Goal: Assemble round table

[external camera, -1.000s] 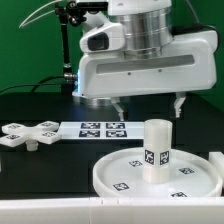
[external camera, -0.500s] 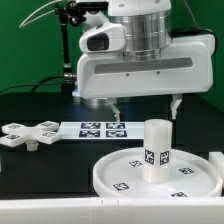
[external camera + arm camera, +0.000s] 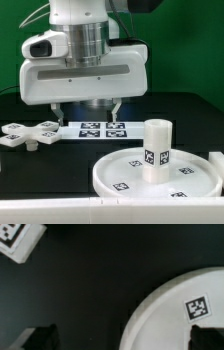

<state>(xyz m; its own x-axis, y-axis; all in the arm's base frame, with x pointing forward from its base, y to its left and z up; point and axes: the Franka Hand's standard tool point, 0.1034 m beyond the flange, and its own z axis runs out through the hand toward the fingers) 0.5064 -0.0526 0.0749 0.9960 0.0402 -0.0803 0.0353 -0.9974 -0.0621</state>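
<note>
The large rimmed round disc (image 3: 112,166) lies at the front, toward the exterior view's right. The short thick cylinder leg (image 3: 156,148) stands upright on it. The cross-shaped base piece (image 3: 28,133) lies on the black table at the exterior view's left. My gripper (image 3: 88,107) hangs open and empty above the disc's left rim, to the left of the leg. In the wrist view my gripper (image 3: 125,339) is open, with dark fingertips (image 3: 40,336) either side of the disc's rim (image 3: 160,308) far below.
A white tagged corner (image 3: 18,241) shows in the wrist view; I cannot tell which piece it is. Another white part (image 3: 216,158) sits at the exterior view's right edge, beside the disc. A green wall stands behind the table.
My arm and gripper have moved toward the exterior view's left, from behind the leg to over the disc's left rim. The fingers stay open. The parts have not moved.
</note>
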